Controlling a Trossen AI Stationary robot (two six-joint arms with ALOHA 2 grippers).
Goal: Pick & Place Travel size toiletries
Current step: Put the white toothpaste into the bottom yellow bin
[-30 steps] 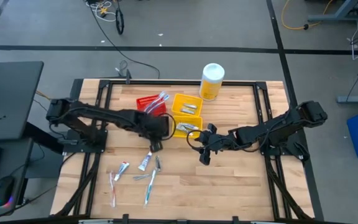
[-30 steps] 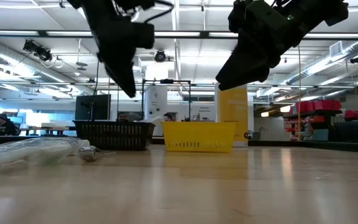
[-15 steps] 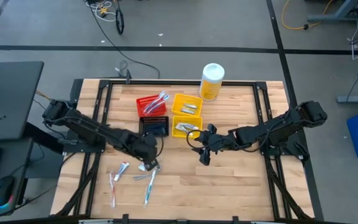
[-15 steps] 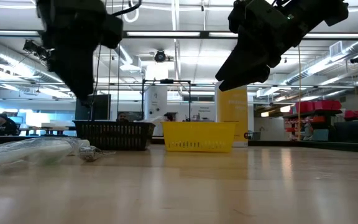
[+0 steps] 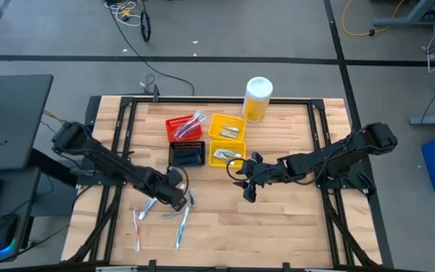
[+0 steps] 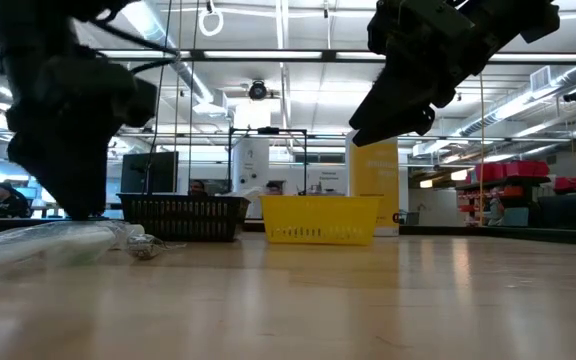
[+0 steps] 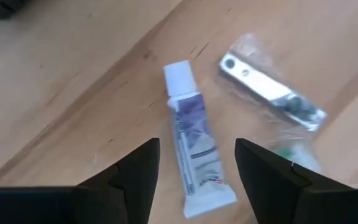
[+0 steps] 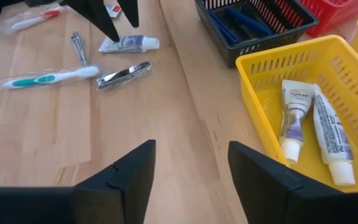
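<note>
Left gripper [image 7: 194, 163] has swung off the black bin [image 5: 187, 154] and dropped toward the loose pile near the front-left of the table [image 5: 293, 219]; its jaws went wider on the way and now stand partly open with nothing between them.

- Target looks like the toothpaste tube [image 7: 193, 143]: it lies flat on the wood, white cap pointing away from the gripper, lined up with the gap between the two fingers [image 7: 138, 171]. Not touched yet as far as I can tell.
- Just beside it: a bagged metal clipper [image 7: 269, 93].
- High view: the remaining loose pieces, including toothbrushes [image 5: 181, 227], sit clustered toward the front-left corner, left gripper right over the cluster's back end.
- Already sorted: tubes [image 8: 309, 127] in a yellow bin [image 8: 272, 68], toothbrushes in the red bin [image 5: 181, 128], dark razors in the black bin. All four bins sit together toward the back-centre of the table, yellow bottle [image 5: 257, 98] at the back edge.
- Right gripper [image 8: 188, 171] hangs mid-table, beside the yellow bin, jaws apart, empty, waiting.

Read: the left arm's next pick is set up, and the tube probably goes into the yellow bin. Several items still to go. Risk: tube lies flat and thin, so the fingers may skid it into the clipper bag.
</note>
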